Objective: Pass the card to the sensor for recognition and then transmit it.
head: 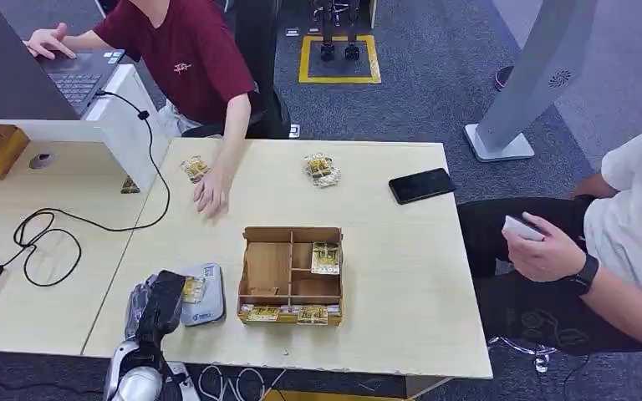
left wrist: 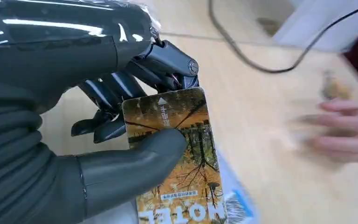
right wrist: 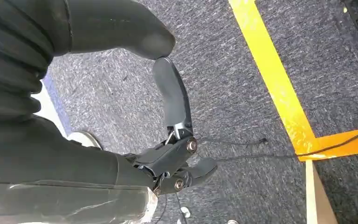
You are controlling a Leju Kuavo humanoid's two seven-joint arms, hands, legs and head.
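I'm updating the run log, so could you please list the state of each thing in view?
Left robot hand: holds the card.
Card: pinched, over the sensor.
Sensor: flat on the table.
Right robot hand: holds nothing, thumb meeting a fingertip, above carpet.
Wooden box: open, cards inside.
Phone: screen dark.

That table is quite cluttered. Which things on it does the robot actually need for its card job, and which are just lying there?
Part of the job:
left hand
card it holds
grey sensor pad
wooden tray with cards

Just lying about:
black phone
two loose piles of cards
laptop
black cable
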